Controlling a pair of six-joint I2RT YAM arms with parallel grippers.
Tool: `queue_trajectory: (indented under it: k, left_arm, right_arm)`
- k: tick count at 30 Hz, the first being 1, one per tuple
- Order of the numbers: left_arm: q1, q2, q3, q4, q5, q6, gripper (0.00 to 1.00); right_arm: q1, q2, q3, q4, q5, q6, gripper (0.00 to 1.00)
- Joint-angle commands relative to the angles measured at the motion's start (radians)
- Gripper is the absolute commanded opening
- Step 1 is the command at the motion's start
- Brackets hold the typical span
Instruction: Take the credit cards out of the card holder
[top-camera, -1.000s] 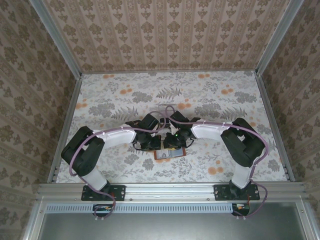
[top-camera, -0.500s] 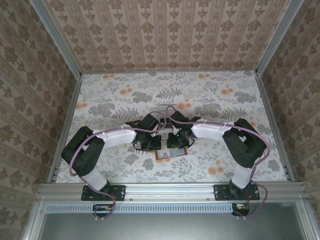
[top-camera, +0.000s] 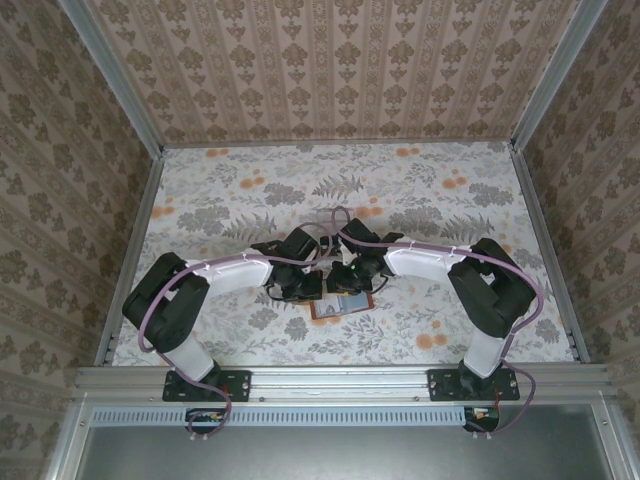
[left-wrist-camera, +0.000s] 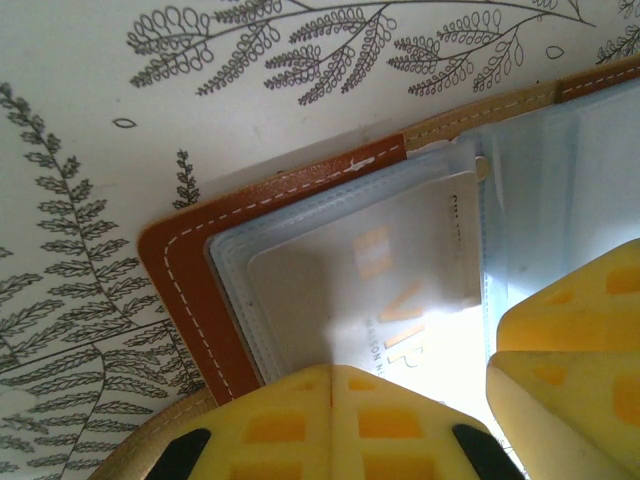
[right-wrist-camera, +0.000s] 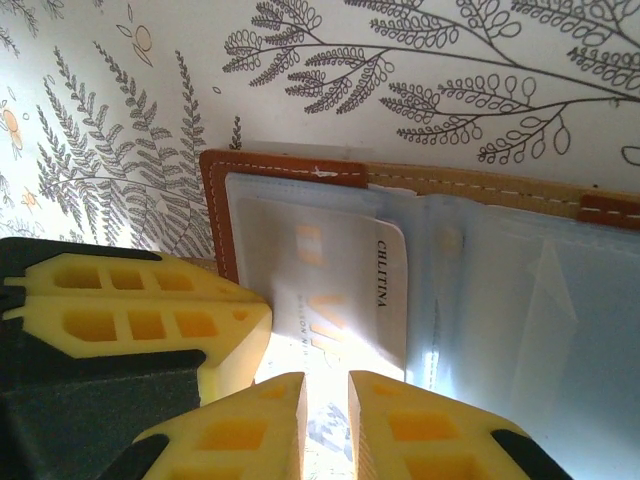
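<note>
The card holder (top-camera: 340, 307) lies open on the floral table, with brown stitched leather (left-wrist-camera: 190, 280) (right-wrist-camera: 270, 165) round clear pocket panels. A pale credit card (left-wrist-camera: 400, 290) (right-wrist-camera: 340, 270) printed VIP sticks partly out of the left pocket. My left gripper (top-camera: 303, 290) (left-wrist-camera: 333, 372) is shut, its tips down on that pocket's near end. My right gripper (top-camera: 350, 290) (right-wrist-camera: 326, 385) hovers just beside it over the same card, with a narrow gap between its jaws and the card's face showing through. Its fingers (left-wrist-camera: 560, 340) show at the right of the left wrist view. The left fingers (right-wrist-camera: 150, 310) show at the left of the right wrist view.
The floral tablecloth (top-camera: 450, 210) stretches out behind and to both sides of the arms. Patterned walls (top-camera: 60, 180) enclose it on three sides. A metal rail (top-camera: 340, 380) runs along the near edge. A small clear tray (top-camera: 330, 214) sits just behind the two wrists.
The right wrist has shifted slightly over the card holder. The left arm and the card holder have stayed put.
</note>
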Motion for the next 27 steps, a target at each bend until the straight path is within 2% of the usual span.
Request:
queue_trajectory:
  k: [1, 9, 15, 27]
  left_arm:
    - [-0.005, 0.000, -0.020, -0.022, -0.016, 0.011, 0.03]
    - [-0.005, -0.002, -0.024, -0.017, -0.016, 0.009, 0.03]
    - [-0.005, -0.005, -0.028, -0.027, -0.023, 0.013, 0.03]
    - [0.004, 0.001, -0.024, -0.036, -0.031, 0.023, 0.03]
  right_arm:
    - [0.002, 0.028, 0.011, -0.007, 0.003, 0.010, 0.20]
    - [0.001, 0.064, -0.010, -0.014, 0.043, -0.001, 0.21]
    - [0.005, 0.027, 0.003, -0.124, 0.176, -0.025, 0.25]
    - [0.008, -0.011, 0.003, -0.161, 0.190, -0.035, 0.24]
